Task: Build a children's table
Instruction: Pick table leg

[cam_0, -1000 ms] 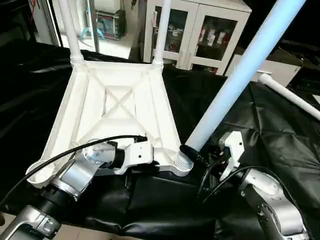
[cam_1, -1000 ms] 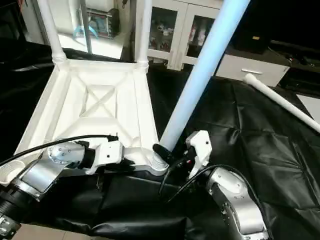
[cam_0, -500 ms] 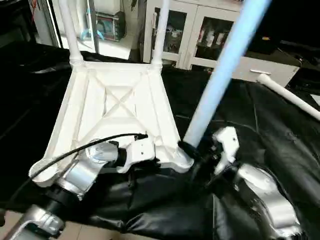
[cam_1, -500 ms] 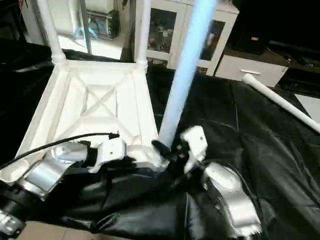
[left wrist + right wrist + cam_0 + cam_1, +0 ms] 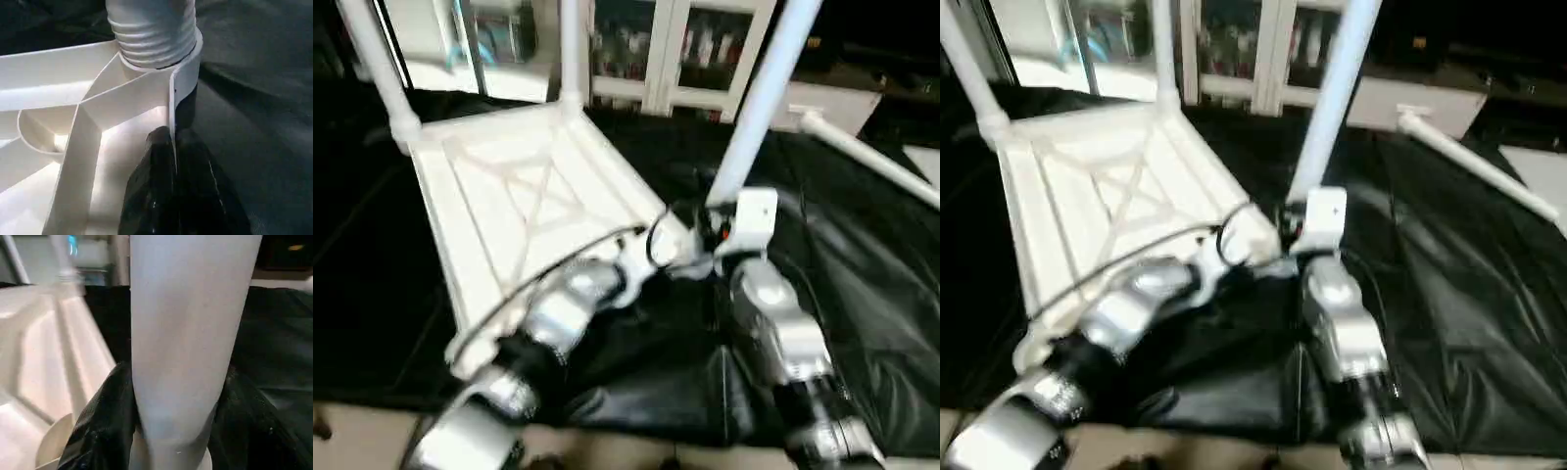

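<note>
Where black sheeting [image 5: 862, 284] covers the surface, glass-fronted cabinets [image 5: 656, 49] stand behind

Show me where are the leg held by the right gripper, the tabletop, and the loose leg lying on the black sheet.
held leg [image 5: 759, 98], left eye view, on its shaft.
tabletop [image 5: 524, 196], left eye view, on its ribbed underside.
loose leg [image 5: 871, 162], left eye view, on its shaft.

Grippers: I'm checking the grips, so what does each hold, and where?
Right gripper: table leg, near its base. Left gripper: tabletop, pinching its rim.
</note>
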